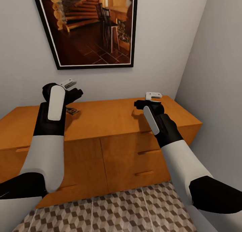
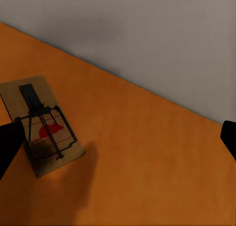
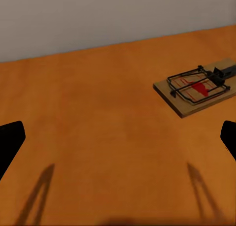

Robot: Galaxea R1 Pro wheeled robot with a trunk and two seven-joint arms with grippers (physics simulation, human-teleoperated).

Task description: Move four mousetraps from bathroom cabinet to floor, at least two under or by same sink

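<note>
Orange-brown cabinet (image 1: 101,121) against a grey wall carries a mousetrap (image 1: 71,110) beneath the open left gripper (image 2: 118,142), the right gripper (image 3: 118,137) also open above the top, and a careless pinch on the wire could skid the trap away.

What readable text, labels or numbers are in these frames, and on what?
None readable.
Mousetrap in the left wrist view: red mouse-shaped mark on the board, no letters.
Mousetrap in the right wrist view: red mark with thin red lines, too blurred to read as text.
Framed picture on the wall: no caption or lettering.
Cabinet: plain fronts, no labels.
</note>
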